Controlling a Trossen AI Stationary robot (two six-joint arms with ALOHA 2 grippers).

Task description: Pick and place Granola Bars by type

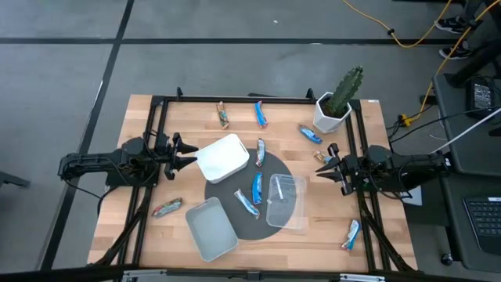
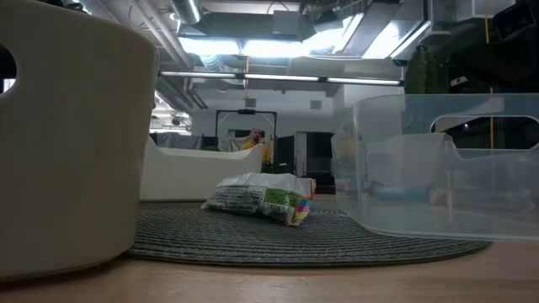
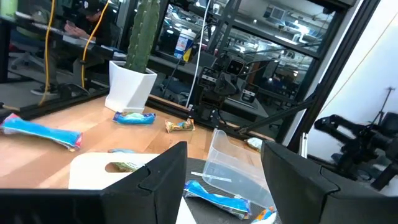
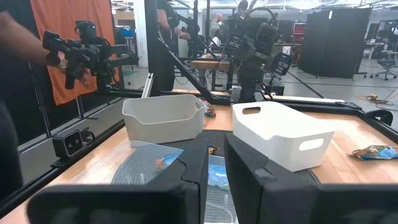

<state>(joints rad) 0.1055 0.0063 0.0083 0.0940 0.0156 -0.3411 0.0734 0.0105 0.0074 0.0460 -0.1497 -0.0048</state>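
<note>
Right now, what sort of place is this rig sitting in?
Most likely a robotics lab or workshop. The wooden table stands in a black metal frame, cables run over a grey floor, and exposed ceiling ducts and lights hang over the room behind.

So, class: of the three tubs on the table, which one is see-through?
The clear tub, on the right side of the dark round mat. The white tub at the mat's upper left and the one at its lower left are opaque.

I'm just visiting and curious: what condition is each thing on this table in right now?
White tub: upright, empty.
Grey tub: upright, empty.
Clear tub: on the mat's edge, empty.
Round mat: flat, three bars on it.
Red-brown bar: loose on wood.
Left gripper: open, empty.
Right gripper: nearly closed, empty.
</note>
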